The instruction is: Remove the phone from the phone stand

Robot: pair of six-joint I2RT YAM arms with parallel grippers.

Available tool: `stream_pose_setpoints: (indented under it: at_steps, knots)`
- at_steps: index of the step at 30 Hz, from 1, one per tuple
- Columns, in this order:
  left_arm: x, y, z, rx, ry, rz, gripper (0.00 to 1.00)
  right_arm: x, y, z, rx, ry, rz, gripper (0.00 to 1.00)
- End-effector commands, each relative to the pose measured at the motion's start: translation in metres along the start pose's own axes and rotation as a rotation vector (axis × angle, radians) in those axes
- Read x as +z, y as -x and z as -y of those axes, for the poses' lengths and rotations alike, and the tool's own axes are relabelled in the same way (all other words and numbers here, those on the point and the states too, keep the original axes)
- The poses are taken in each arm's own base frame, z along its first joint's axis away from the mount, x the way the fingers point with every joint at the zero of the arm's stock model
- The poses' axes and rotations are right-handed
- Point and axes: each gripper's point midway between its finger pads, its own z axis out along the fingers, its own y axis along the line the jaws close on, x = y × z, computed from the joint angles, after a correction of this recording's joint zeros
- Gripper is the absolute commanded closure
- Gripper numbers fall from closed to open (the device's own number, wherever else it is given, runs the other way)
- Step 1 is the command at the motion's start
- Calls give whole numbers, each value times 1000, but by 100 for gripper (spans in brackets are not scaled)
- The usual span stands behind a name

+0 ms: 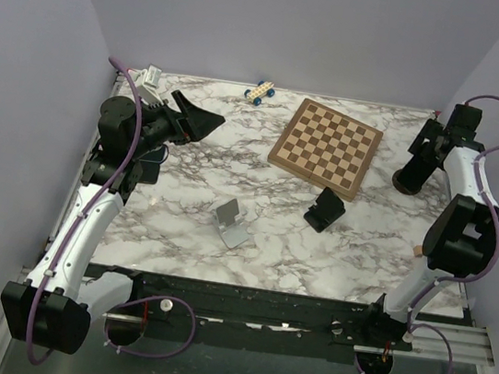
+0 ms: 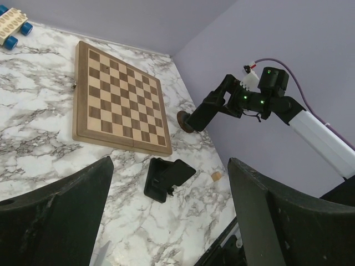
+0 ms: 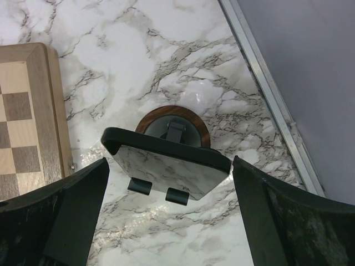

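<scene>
Phone (image 3: pixel 166 163) sits propped on the phone stand (image 3: pixel 201 130), which has a round wood-rimmed base. Both are at the upper right of the overhead frame, right of the chessboard (image 1: pixel 326 147). Right fingers (image 3: pixel 61 216) spread wide, one either side of the phone, grasping nothing. Left fingers (image 2: pixel 55 221) likewise released and empty, at upper left of overhead frame. Black stand (image 1: pixel 324 209) and silver stand (image 1: pixel 231 222) mid-worktop (image 1: pixel 178 233). Toy car (image 1: pixel 260 91) near top edge.

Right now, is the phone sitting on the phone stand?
Yes, the phone leans on the two hooks of the phone stand, above its round wooden base, in the right wrist view.
</scene>
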Motion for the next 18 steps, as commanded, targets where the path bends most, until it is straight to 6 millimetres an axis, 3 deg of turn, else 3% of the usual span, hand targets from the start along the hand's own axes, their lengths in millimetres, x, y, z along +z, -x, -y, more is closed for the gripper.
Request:
stream_pose_setpoints:
  at_steps: [1,5,9,18]
  knots:
    - [0,-5,8,0,-47,-17,8,5,-3,-12,-22,58,-12,1]
    - [0,-5,8,-3,-49,-18,8,-1,-2,-10,-1,12,16,1]
    - [1,-6,8,-7,-51,-20,8,-7,1,6,48,-112,36,1]
    - [1,-6,7,-3,-50,-22,8,1,1,2,49,-98,37,4]
